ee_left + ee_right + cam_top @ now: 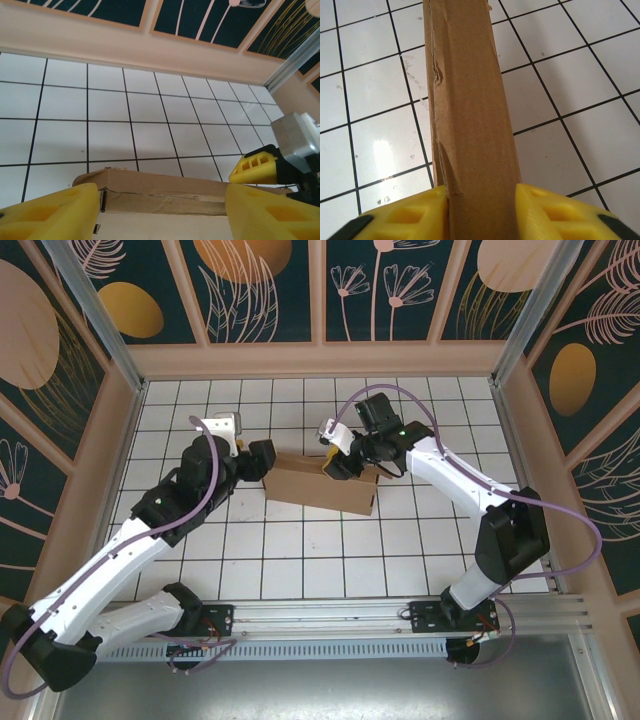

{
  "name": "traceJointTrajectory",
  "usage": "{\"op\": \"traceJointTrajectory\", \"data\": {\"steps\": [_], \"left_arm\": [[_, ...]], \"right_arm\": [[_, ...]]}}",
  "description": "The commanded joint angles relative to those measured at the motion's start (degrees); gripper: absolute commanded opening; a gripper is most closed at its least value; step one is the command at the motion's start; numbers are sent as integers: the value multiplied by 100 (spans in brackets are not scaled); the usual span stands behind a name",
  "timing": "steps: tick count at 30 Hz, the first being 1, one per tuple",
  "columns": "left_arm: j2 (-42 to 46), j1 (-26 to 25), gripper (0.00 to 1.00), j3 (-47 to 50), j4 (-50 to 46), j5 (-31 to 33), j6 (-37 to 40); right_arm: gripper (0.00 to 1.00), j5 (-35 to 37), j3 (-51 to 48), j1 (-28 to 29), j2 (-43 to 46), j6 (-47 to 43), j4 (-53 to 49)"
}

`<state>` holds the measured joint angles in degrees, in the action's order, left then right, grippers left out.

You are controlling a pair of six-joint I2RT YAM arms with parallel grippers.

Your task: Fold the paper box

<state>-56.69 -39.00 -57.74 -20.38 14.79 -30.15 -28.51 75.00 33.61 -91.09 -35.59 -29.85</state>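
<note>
My right gripper [481,209] pinches the narrow top of the paper box [318,488], left gripper [160,207] spread near its end, tiled table [300,560] open around.

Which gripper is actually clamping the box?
The right gripper: its jaws press against both faces of the box wall. The left gripper sits by the box with its jaws wide apart.

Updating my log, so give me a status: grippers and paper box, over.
Right gripper clamped on paper box. Left gripper open at its other end. Nothing blocking.
</note>
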Motion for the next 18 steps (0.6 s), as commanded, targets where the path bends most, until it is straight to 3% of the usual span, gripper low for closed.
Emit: {"op": "traceJointTrajectory", "data": {"steps": [1, 10, 14, 18], "left_arm": [[-276, -19, 67, -152, -96, -313, 132], [-737, 35, 65, -566, -329, -404, -55], [-611, 579, 63, -502, -254, -800, -4], [-437, 928, 60, -41, 197, -764, 65]], "right_arm": [[35, 21, 172, -35, 218, -34, -34], [21, 48, 138, -1, 285, 0, 27], [13, 48, 163, -18, 289, -41, 37], [11, -14, 198, -85, 222, -152, 67]]}}
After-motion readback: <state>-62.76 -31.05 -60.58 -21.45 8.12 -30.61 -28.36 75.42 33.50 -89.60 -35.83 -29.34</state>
